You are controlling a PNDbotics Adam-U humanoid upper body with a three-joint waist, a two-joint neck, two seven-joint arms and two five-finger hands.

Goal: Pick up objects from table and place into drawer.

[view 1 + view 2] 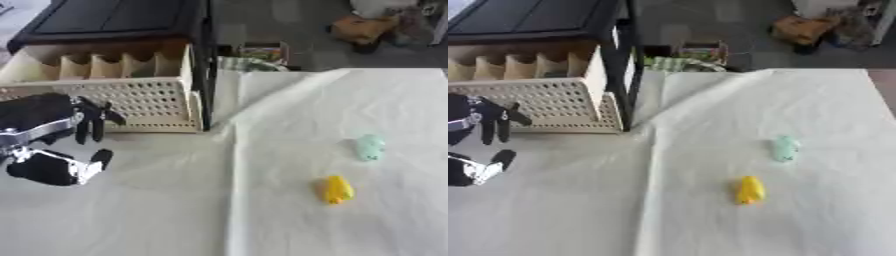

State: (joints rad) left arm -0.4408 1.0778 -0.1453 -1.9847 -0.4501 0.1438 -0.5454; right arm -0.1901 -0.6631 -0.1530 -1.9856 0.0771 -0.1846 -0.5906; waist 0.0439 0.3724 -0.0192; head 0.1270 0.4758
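Observation:
A small yellow object [337, 189] lies on the white cloth at the right, with a pale green object [370, 147] a little beyond it. The beige drawer [140, 102] with a perforated front and card dividers stands pulled out of a black cabinet at the upper left. My left hand [44, 120] hovers in front of the drawer's left part, its fingers [92, 124] hanging straight down and the thumb [66, 167] spread below them, holding nothing. It is far to the left of both objects. My right hand shows in no view.
The black cabinet [114, 20] fills the upper left corner. A raised fold in the white cloth [262, 95] runs from the drawer's corner toward the far edge. Beyond the table, clutter [363, 27] lies on the floor.

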